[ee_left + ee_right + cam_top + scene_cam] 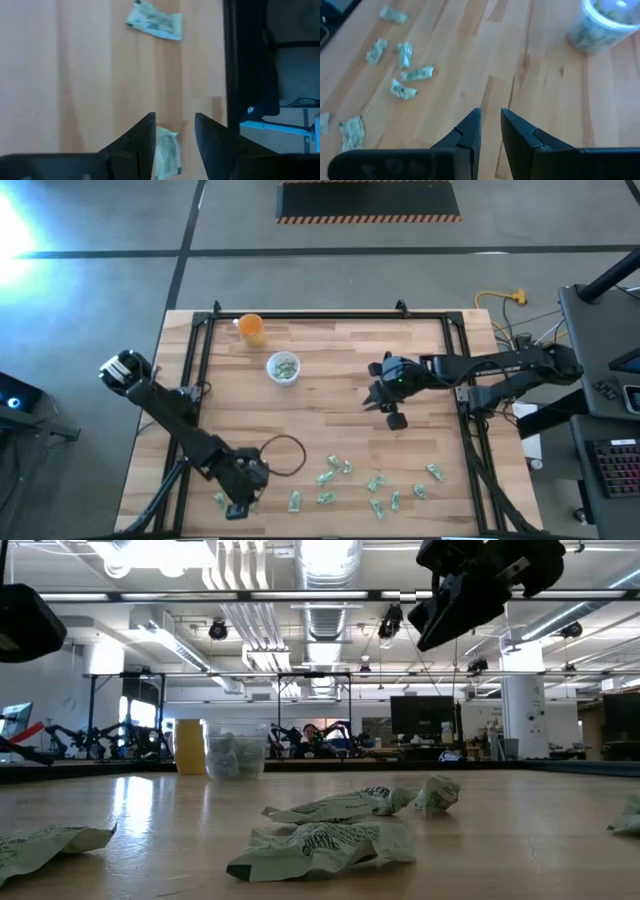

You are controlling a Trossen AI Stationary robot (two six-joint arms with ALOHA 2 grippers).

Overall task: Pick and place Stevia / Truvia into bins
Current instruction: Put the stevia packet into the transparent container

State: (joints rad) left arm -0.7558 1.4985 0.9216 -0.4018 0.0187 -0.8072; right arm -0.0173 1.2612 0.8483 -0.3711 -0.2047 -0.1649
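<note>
A: Left gripper?
B: Low at the table's 7 o'clock corner, right at the front edge. Fingers part-open, above one sachet that lies flat below the tips. Can't tell if they touch it. Second sachet is a bit further along the same edge, clear of the fingers.

A: Right gripper?
B: Up in the air around 3 o'clock from table centre, well above the wood. Jaws narrow, only a thin gap, nothing between them. The low view shows it hanging high over the table.

A: Where's the rest of the Stevia?
B: Loose pile scattered along the front, 5 to 6 o'clock, all crumpled and flat on the wood. Some already in the clear cup.

A: Cup position?
B: About 11 o'clock from centre, upright. Orange cup just behind it, further toward 11, near the back rail, the two not touching.

A: Anything else on the table?
B: Black cable loop just beside the left wrist, at 7 o'clock.
</note>
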